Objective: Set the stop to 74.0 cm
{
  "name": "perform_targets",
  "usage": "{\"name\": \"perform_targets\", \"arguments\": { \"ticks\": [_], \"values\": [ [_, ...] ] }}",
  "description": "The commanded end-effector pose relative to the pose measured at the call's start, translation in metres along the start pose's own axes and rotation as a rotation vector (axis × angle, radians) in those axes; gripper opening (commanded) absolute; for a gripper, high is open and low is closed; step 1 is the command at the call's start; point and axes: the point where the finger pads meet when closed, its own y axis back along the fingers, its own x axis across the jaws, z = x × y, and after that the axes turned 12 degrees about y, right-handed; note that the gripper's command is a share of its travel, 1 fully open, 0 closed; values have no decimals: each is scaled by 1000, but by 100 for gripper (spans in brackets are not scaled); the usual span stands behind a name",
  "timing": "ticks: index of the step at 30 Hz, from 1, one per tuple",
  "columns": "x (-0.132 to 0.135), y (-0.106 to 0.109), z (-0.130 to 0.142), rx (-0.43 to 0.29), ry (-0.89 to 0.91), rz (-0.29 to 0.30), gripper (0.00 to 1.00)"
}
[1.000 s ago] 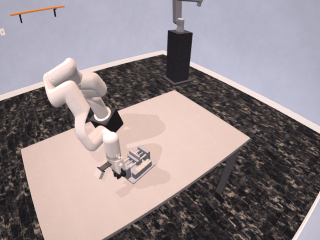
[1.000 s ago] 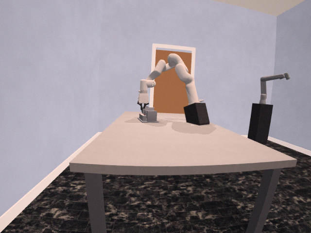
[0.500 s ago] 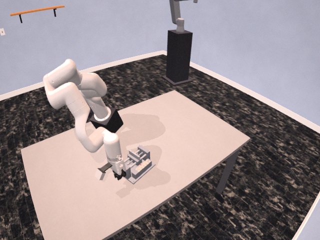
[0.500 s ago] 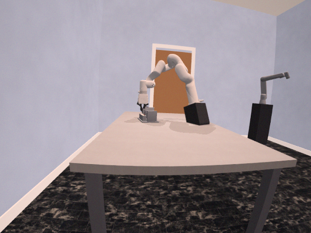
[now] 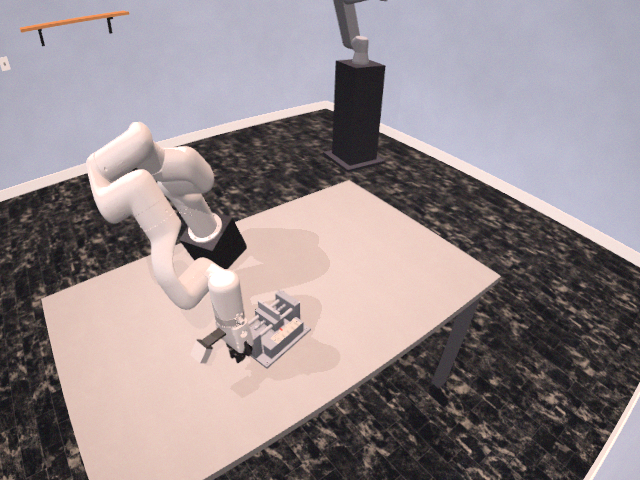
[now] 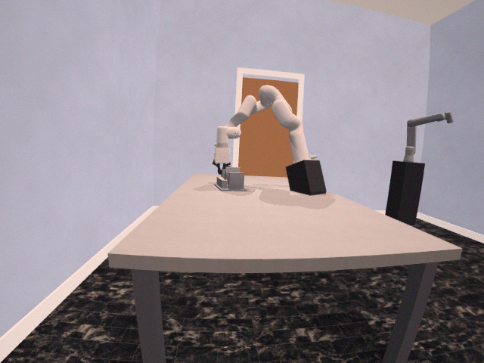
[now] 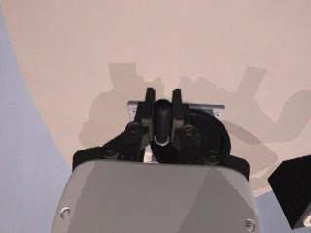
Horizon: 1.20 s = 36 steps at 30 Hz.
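Observation:
A grey stop fixture [image 5: 279, 327] [image 6: 231, 180] with rails, a sliding block and a ruler strip with a small red mark [image 5: 281, 327] stands on the table [image 5: 361, 248] [image 6: 273, 230]. Its dark handwheel sits at the near end of the fixture. My gripper [image 5: 238, 355] [image 6: 217, 167] [image 7: 163, 100] points down over that end. Its fingers are shut on the handwheel's dark handle [image 7: 162, 123], which shows between them in the wrist view. The scale's numbers are too small to read.
The arm's black base block [image 5: 214, 246] [image 6: 305, 178] stands on the table behind the fixture. A second arm on a black pedestal [image 5: 357, 111] [image 6: 404, 191] stands on the floor beyond the table. The table's edge [image 7: 39, 123] curves close by on the left in the wrist view.

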Motion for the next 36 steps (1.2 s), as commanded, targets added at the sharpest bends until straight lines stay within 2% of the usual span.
{"name": "perform_targets", "arguments": {
  "ticks": [1, 21, 36],
  "values": [
    [0, -2, 0, 1, 1, 1, 6],
    [5, -22, 1, 1, 1, 1, 6],
    [29, -37, 6, 1, 1, 1, 6]
  ]
}}
